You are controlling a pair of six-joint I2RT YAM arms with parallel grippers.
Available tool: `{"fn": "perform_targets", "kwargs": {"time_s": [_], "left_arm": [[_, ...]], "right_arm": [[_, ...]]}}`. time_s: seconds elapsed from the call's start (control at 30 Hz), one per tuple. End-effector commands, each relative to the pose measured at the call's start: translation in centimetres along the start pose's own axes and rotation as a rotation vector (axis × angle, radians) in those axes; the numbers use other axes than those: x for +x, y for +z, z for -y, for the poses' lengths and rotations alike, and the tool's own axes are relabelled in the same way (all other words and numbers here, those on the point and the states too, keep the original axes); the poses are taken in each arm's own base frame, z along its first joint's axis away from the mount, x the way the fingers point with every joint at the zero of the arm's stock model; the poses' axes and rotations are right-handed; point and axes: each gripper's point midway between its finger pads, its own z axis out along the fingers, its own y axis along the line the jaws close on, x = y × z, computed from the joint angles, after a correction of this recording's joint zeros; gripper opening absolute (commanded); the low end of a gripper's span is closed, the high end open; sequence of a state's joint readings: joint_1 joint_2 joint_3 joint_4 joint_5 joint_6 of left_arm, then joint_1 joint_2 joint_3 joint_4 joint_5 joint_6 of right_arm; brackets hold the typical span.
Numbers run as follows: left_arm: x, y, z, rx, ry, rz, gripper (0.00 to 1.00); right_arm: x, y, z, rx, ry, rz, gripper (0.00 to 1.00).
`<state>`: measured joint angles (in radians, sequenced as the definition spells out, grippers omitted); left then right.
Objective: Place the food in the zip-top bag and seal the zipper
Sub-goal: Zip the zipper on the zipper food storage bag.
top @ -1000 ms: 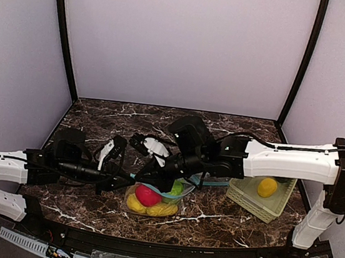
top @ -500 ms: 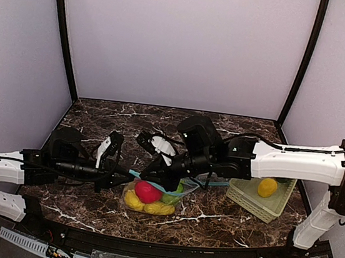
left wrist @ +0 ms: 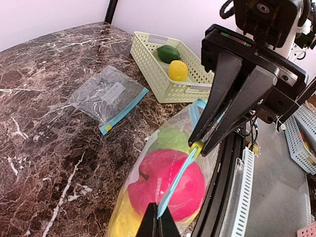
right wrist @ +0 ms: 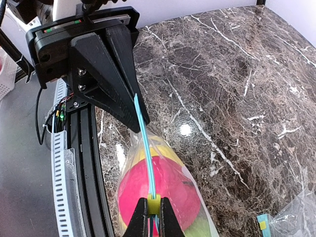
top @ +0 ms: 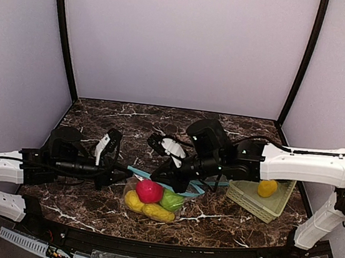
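Note:
The clear zip-top bag [top: 128,190] hangs between my two grippers by its blue zipper strip [top: 147,177]. Inside it are a red ball [top: 149,191], a light green ball [top: 172,199] and yellow pieces [top: 157,212]. My left gripper [left wrist: 158,220] is shut on the strip's left end. Further right along the strip, my right gripper [right wrist: 154,210] is shut on the yellow slider [right wrist: 154,202]. In the left wrist view the red ball [left wrist: 173,182] fills the bag below the strip. A dark green piece [left wrist: 168,52] and a yellow piece [left wrist: 177,70] lie in the basket.
The pale green slatted basket [top: 248,202] stands at the right on the marble table. A second, empty zip bag [left wrist: 106,96] lies flat beyond the held bag, left of the basket. The table's black front rail [top: 158,248] runs close below the hanging bag.
My right gripper has slid to the right along the zipper with the slider, so more blue strip is stretched between the grippers. The left gripper has kept its grip, shifting slightly left.

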<state>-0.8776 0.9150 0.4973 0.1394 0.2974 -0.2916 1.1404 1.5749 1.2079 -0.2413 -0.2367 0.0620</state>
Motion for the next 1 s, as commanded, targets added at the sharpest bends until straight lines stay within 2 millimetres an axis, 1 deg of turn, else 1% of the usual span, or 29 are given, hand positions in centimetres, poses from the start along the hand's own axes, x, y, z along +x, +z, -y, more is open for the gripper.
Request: {"fn": "perform_targets", "kwargs": {"time_s": [0.0, 0.77, 0.97], "left_arm": [[-1.1, -0.7, -1.9, -0.102, -0.048, 0.018, 0.01], [-1.0, -1.7, -5.1, -0.185, -0.152, 0.039, 0.01], [-0.9, -1.9, -5.6, -0.196, -0.167, 0.040, 0.01]], "right_arm": [[1.5, -1.2, 1.4, 0.060, 0.048, -0.047, 0.00], [4.0, -1.8, 2.3, 0.113, 0.109, -0.106, 0.00], [4.6, -2.2, 2.5, 0.128, 0.125, -0.118, 0.00]]}}
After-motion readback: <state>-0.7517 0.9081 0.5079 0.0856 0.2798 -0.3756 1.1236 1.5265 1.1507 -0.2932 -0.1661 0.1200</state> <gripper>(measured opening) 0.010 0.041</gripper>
